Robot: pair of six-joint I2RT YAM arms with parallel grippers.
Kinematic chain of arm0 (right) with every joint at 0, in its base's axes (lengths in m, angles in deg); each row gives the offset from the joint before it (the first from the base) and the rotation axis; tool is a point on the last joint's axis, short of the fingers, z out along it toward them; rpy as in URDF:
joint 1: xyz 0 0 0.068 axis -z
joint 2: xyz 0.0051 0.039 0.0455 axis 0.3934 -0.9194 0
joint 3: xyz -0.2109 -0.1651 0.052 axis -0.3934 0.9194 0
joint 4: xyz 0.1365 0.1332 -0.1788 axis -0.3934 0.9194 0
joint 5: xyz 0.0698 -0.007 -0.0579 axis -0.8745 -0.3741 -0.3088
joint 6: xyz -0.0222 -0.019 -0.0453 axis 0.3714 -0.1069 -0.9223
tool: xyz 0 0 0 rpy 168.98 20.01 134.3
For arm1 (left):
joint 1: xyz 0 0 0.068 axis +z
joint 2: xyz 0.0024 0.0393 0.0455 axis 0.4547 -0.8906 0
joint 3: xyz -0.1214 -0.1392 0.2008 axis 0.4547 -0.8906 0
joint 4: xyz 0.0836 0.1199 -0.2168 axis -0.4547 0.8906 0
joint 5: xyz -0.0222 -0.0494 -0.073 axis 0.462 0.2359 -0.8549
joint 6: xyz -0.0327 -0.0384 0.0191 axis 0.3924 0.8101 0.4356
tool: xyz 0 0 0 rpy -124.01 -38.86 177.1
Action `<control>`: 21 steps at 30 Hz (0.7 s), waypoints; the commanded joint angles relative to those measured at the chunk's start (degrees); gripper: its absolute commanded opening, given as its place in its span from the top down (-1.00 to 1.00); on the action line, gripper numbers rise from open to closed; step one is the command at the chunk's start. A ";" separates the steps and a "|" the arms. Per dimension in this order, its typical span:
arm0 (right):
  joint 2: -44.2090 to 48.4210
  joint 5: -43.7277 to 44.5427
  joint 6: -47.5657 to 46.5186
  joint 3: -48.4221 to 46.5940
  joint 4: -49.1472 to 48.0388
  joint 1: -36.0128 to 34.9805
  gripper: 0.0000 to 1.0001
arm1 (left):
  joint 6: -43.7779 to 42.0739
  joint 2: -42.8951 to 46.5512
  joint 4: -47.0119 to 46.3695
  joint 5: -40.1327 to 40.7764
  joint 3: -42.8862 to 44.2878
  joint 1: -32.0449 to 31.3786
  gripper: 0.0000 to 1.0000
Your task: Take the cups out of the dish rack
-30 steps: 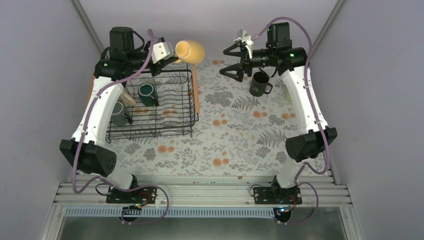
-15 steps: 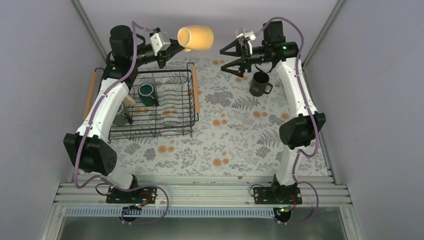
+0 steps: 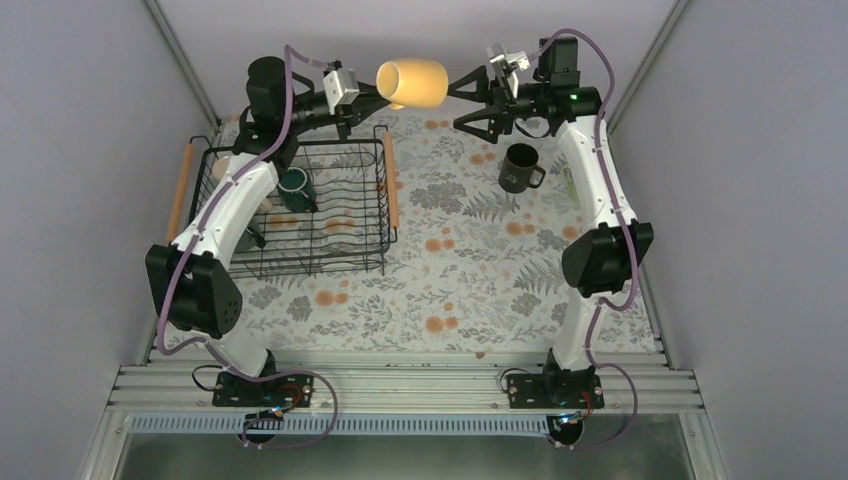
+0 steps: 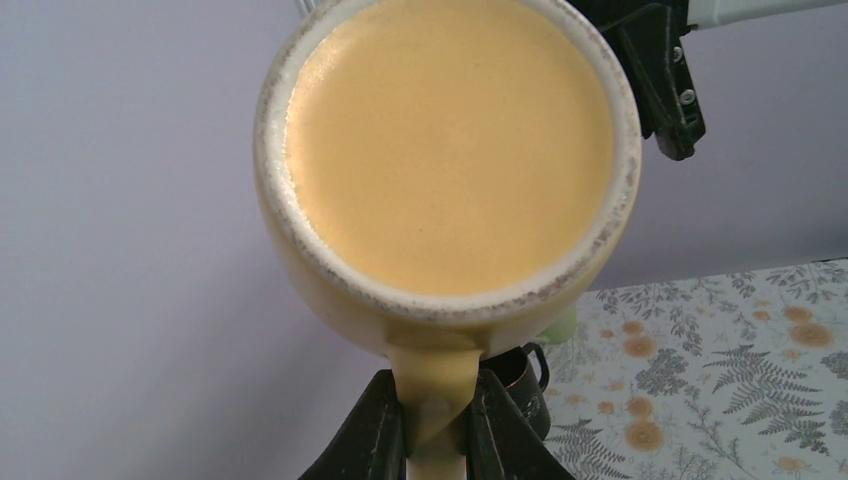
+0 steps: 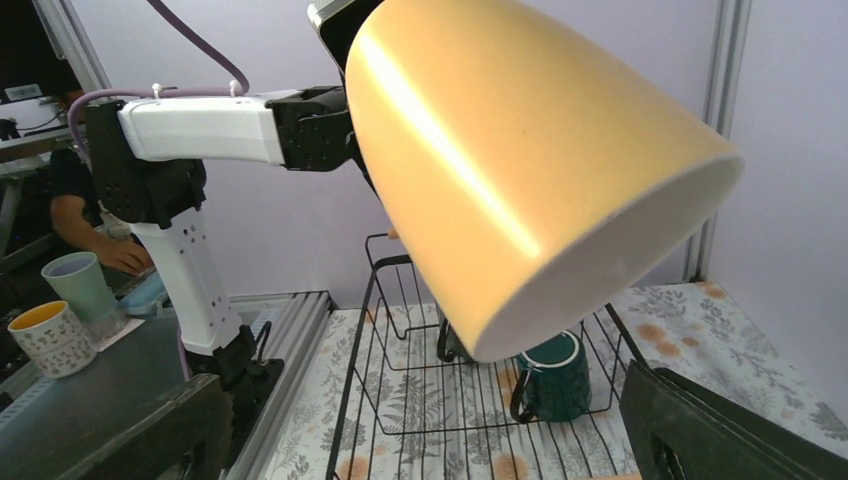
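L claw [image 4: 437, 440] is clamped tight on the handle of the glossy yellow ceramic mug [image 3: 412, 83], holding it on its side in mid-air above the far edge of the floral-print bench [image 3: 440, 290], mouth toward the R arm. The handle grip leaves the mug body free. R claw [image 3: 458, 108] is spread fully and empty, jaws just beside the mug's mouth end. This is probably a hand-over, so R can set it down near the black mug [image 3: 520, 168] on the bench. Black wire dish rack [image 3: 300, 268] w/ wooden rod handles sits under the L arm. A dark teal mug [image 3: 292, 187] sits inside; the arm hides other contents.
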 commanded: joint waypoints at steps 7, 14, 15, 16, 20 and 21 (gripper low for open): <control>-2.28 -7.03 5.51 -0.45 -5.82 -0.17 -1.00 | 2.13 -2.99 -11.06 -3.62 -1.12 -2.10 0.95; -1.03 -9.71 9.35 1.06 -9.49 -0.10 -0.86 | 3.73 -7.12 -15.49 -4.37 -0.56 -4.30 0.95; -1.03 -9.99 9.80 1.19 -9.89 -0.09 -0.84 | 4.00 -7.95 -15.70 -4.34 0.07 -4.54 0.95; -1.02 -10.24 10.19 1.42 -10.21 -0.14 -0.75 | 4.59 -8.82 -16.21 -4.43 0.71 -4.79 0.95; -1.11 -10.86 12.58 2.48 -12.45 -0.16 -0.42 | 9.16 -12.36 -20.43 -4.65 3.05 -5.58 0.95; -1.26 -11.06 12.60 2.65 -12.48 -0.16 -0.35 | 9.79 -13.30 -20.54 -4.84 4.03 -5.82 0.95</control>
